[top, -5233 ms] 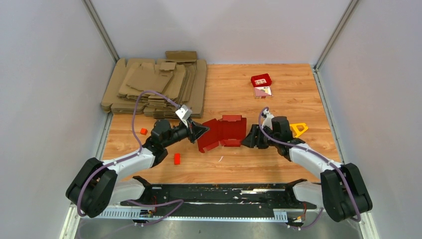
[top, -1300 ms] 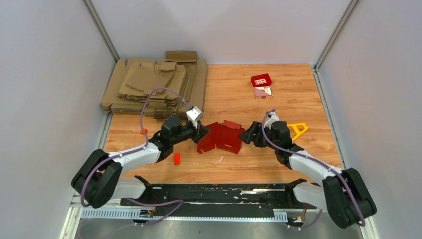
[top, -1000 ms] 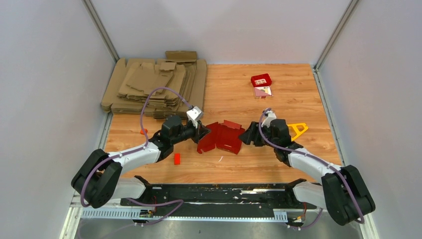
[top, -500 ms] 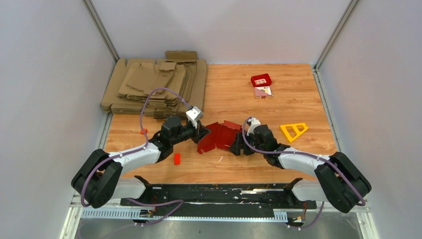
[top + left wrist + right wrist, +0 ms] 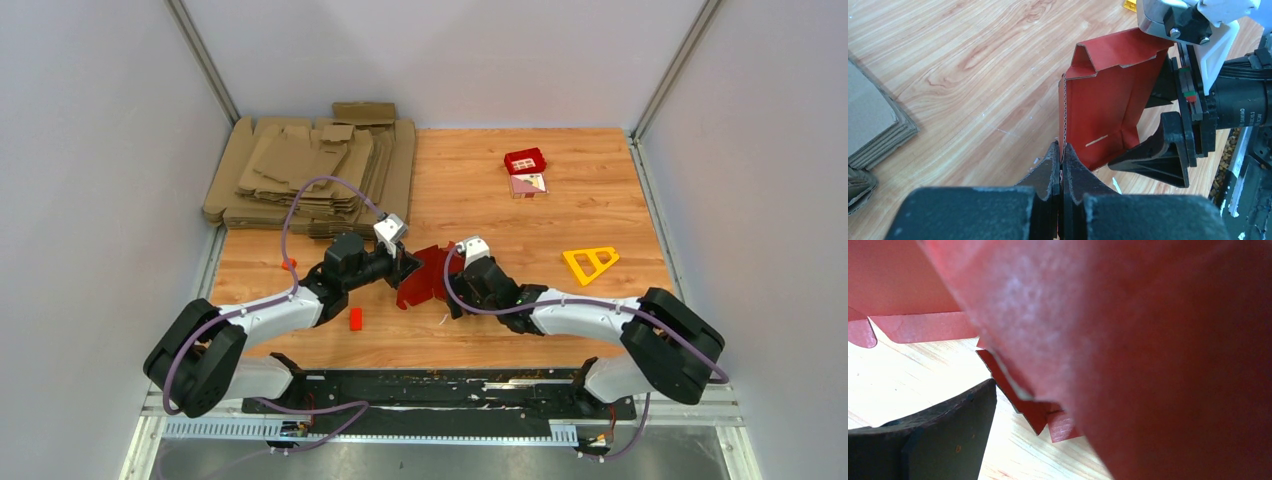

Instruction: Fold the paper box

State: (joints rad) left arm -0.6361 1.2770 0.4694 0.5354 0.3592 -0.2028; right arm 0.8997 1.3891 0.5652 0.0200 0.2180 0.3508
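The wooden tabletop (image 5: 600, 330) carries a stack of flat brown cardboard sheets (image 5: 310, 170) at its far left. The bright red creased card box (image 5: 428, 270) stands on edge at mid-tabletop, between both arms. The left tool (image 5: 1060, 155) pinches the box's near edge. The right tool (image 5: 449, 290) is spread, with its fingers either side of a panel.

Bright, even light from above fills the top view, sharp throughout, with only faint soft shadows under the arms on the wooden table (image 5: 560, 200). The left wrist view is crisp on the wood grain and the paper box (image 5: 1108, 110), though the near fingers (image 5: 1045, 175) of the left gripper (image 5: 1061, 152) look dark and grainy. In the right wrist view the paper box sits so close that it blurs into red haze, the wood beside it overexposed
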